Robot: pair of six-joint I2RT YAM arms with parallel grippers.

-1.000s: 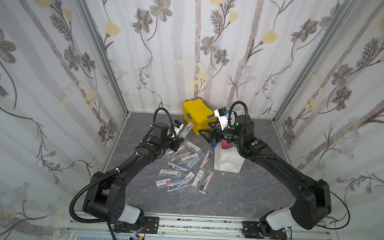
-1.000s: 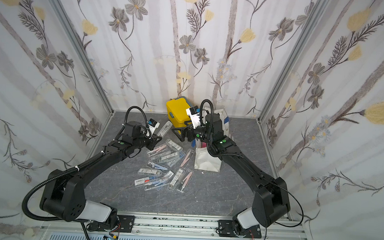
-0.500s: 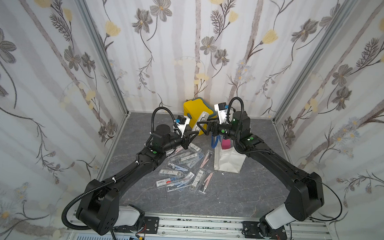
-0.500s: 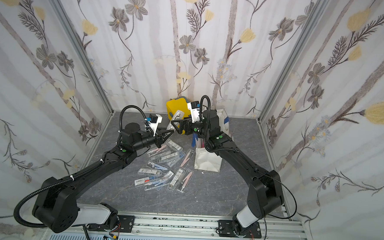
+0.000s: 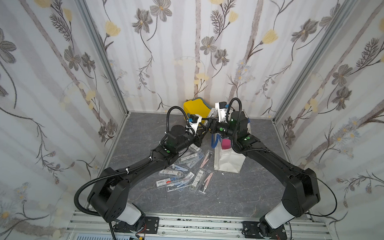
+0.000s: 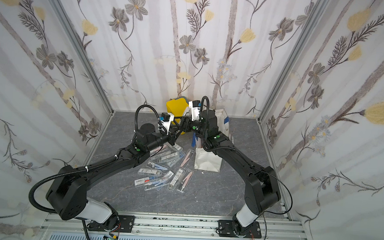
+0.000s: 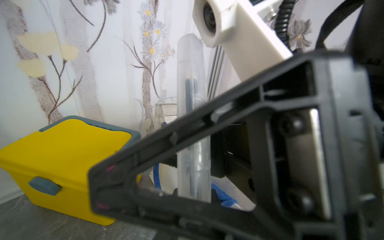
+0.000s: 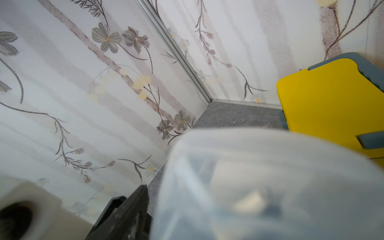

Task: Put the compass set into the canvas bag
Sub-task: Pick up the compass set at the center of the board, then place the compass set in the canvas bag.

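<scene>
Since both arms have converged above the desk (image 5: 227, 199), a handover is judged under way. At 3 o'clock of the loose cases (image 5: 183, 174) stands the canvas bag (image 5: 228, 159). At 12 o'clock, left gripper (image 5: 203, 128) jaws clamp the compass set (image 7: 190, 83); right gripper (image 5: 211, 123) jaws have narrowed around it, grip unconfirmed.

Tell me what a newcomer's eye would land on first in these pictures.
The left gripper and right gripper meet at the back of the grey table, a clear compass set case between them, the left one shut on it. Just behind sits a bright yellow box; the off-white canvas bag stands close by, and more cased compass sets lie scattered in front.
</scene>
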